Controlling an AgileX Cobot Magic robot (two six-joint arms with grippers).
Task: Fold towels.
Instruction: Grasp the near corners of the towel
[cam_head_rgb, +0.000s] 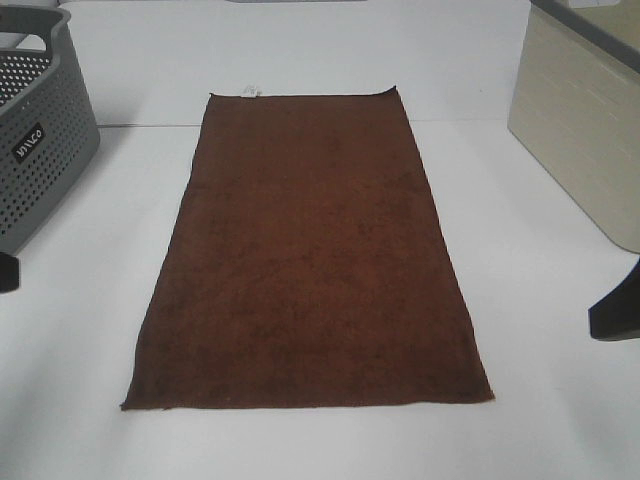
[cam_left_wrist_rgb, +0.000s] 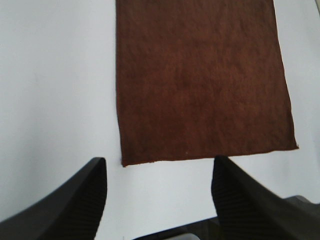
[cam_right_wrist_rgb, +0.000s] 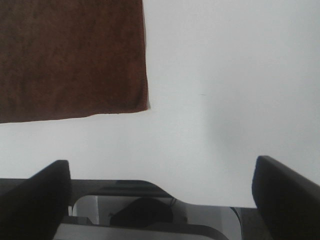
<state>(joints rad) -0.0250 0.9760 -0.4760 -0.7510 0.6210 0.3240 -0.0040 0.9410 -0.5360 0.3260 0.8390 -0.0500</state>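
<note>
The reddish-brown towel (cam_head_rgb: 310, 260) lies flat and unfolded in the middle of the white worktop (cam_head_rgb: 90, 350), its small white label (cam_head_rgb: 249, 92) at the far short edge. A grey basket (cam_head_rgb: 40, 130) stands at the far left and a beige bin (cam_head_rgb: 580, 120) at the far right. The left fingers (cam_left_wrist_rgb: 75, 200) are parted and empty, just off the towel's near edge; the right fingers (cam_right_wrist_rgb: 285, 195) are spread wide and empty, off its near right corner

Lab test bench: plain white table (cam_head_rgb: 80, 330), grey laundry basket (cam_head_rgb: 50, 150), beige bin (cam_head_rgb: 575, 130).
</note>
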